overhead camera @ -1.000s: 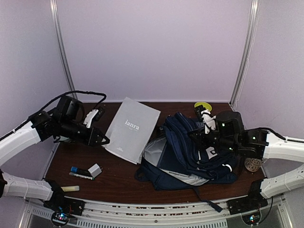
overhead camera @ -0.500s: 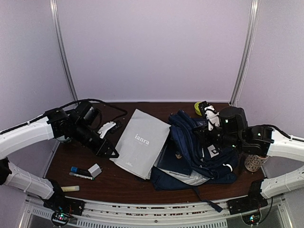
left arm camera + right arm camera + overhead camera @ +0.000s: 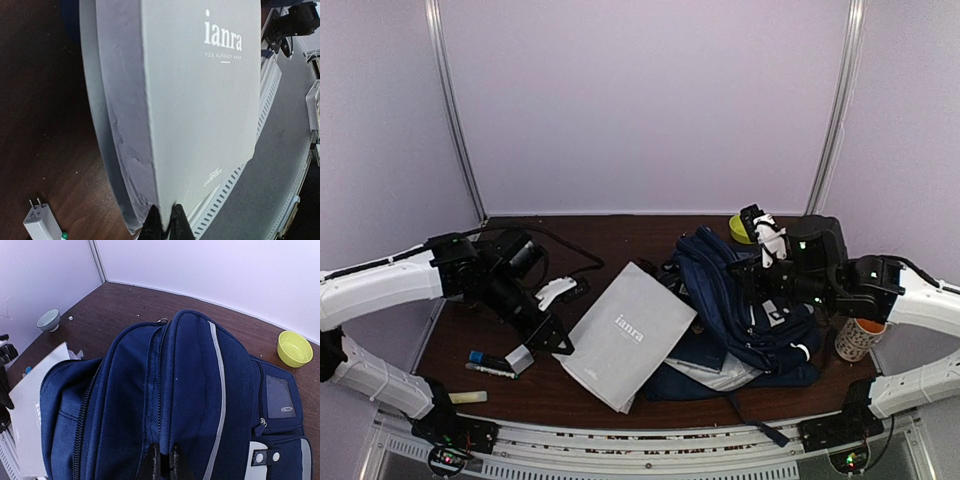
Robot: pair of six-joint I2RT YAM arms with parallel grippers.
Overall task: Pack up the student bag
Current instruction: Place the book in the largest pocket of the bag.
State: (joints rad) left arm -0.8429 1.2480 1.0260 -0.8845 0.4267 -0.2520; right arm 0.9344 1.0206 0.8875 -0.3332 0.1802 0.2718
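The navy student bag lies right of centre, its mouth turned left with pale lining showing. My right gripper is shut on a fold of the bag's top fabric and holds it raised. A grey book marked "ianra" hangs tilted just left of the bag's mouth. My left gripper is shut on the book's lower corner, and the book's pages bow toward the table. Part of the grey book also shows beside the bag in the right wrist view.
A white plug adapter and a blue-capped marker lie at the front left, with a pale stick near the edge. A yellow-green bowl sits at the back. A patterned cup stands right of the bag.
My left gripper has carried the grey book rightward and toward the front, up to the bag's mouth. My right gripper has lifted the bag's top slightly higher.
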